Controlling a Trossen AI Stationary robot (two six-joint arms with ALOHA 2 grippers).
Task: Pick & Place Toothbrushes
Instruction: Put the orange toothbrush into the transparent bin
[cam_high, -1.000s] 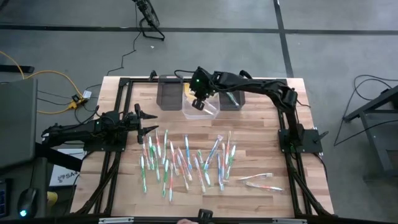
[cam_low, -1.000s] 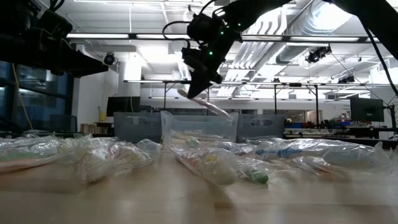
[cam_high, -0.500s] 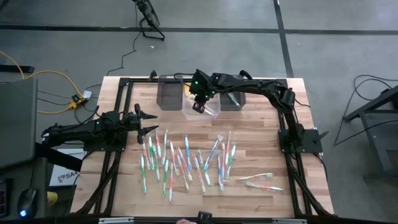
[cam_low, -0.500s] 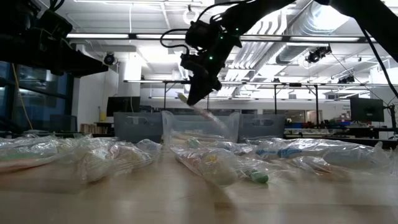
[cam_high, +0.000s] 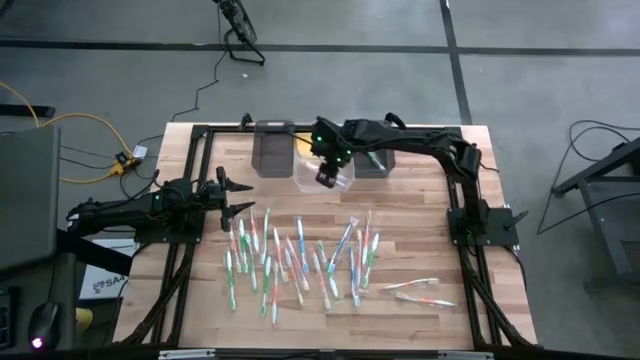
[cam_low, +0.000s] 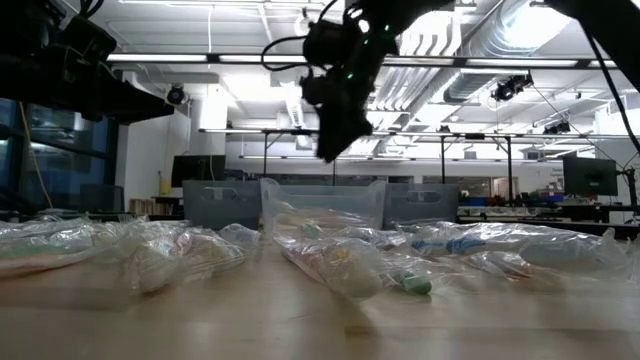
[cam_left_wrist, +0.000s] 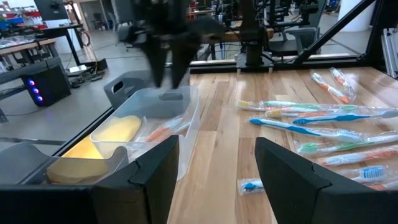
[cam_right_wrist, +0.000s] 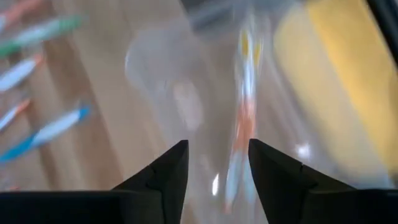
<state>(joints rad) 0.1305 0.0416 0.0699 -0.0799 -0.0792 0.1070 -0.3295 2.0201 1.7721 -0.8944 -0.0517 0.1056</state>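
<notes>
Many wrapped toothbrushes (cam_high: 300, 255) with green, blue, pink and white handles lie spread over the middle of the wooden table; they also show in the low view (cam_low: 340, 262). My right gripper (cam_high: 326, 180) hangs open and empty above the clear bin (cam_high: 335, 178) at the far side. Two orange-and-white toothbrushes lie inside that bin, and they also show in the left wrist view (cam_left_wrist: 163, 132). My left gripper (cam_high: 240, 190) waits open and empty at the table's left, level with the bins' near side.
Two dark bins (cam_high: 272, 148) (cam_high: 372, 160) flank the clear bin along the far edge. A yellow thing (cam_left_wrist: 115, 130) lies at the clear bin's far end. Two toothbrushes (cam_high: 420, 290) lie apart at the near right. A black frame borders the table.
My right gripper has let go of the wrapped toothbrush that hung slanting below it. The toothbrush has dropped into the clear bin. The gripper has shifted a little toward the table's right and near edges, staying above the bin.
</notes>
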